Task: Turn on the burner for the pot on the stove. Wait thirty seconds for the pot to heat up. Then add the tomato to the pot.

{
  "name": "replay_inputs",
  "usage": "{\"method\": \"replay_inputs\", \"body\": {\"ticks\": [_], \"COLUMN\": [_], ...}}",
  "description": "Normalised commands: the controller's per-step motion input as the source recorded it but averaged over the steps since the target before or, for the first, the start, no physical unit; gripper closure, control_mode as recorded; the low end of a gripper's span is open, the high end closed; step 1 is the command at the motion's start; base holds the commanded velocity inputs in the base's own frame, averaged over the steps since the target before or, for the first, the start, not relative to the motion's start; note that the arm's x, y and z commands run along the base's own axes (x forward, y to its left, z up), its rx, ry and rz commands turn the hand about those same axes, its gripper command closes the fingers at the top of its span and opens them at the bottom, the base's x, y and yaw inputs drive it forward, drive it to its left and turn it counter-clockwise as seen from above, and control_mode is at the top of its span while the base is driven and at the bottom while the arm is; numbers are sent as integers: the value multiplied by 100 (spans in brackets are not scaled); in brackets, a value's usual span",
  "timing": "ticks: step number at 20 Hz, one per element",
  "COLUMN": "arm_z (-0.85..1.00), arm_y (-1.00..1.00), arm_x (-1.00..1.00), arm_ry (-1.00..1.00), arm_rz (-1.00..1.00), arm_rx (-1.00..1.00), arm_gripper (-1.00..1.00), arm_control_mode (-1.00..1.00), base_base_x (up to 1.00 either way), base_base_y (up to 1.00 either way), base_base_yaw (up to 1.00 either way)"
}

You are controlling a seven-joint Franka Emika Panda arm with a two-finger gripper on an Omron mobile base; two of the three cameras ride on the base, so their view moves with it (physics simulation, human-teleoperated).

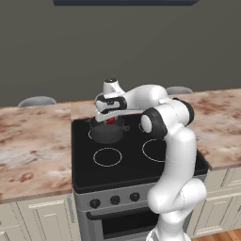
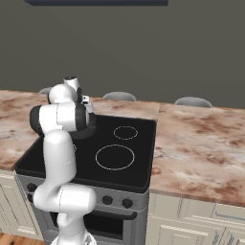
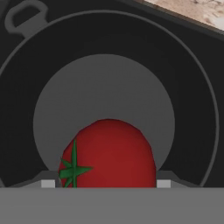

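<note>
The dark grey pot [image 1: 107,133] stands on the back left of the stove's [image 1: 134,172] black glass top and covers most of its burner. My gripper [image 1: 110,118] hangs straight above the pot, shut on the red tomato [image 1: 110,121]. In the hand view the tomato [image 3: 109,148], with its green stem to the left, sits between my fingertips [image 3: 48,183] of the gripper [image 3: 105,183], over the pot's grey floor [image 3: 105,83]. One pot handle [image 3: 24,15] shows at the upper left. In the right base view my arm hides most of the pot [image 2: 90,130].
Two free white rings [image 1: 107,156] [image 1: 155,149] mark the front of the glass. Black knobs [image 1: 115,199] line the steel front. Marble counters [image 1: 33,150] [image 1: 219,122] flank the stove, with grey rounded seat backs [image 1: 36,100] behind them.
</note>
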Motion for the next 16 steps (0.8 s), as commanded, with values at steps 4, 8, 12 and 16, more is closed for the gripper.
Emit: {"method": "replay_inputs", "body": {"ticks": [4,8,12,16], "arm_z": [0,0,0,0], "arm_y": [0,0,0,0], "arm_x": [0,0,0,0], "arm_ry": [0,0,0,0], "arm_rz": [0,0,0,0], "arm_rx": [0,0,0,0], "arm_gripper": [100,100,100,100], "arm_control_mode": [-100,-100,-100,-100], "base_base_x": [0,0,0,0], "base_base_y": [0,0,0,0], "base_base_yaw": [0,0,0,0]}}
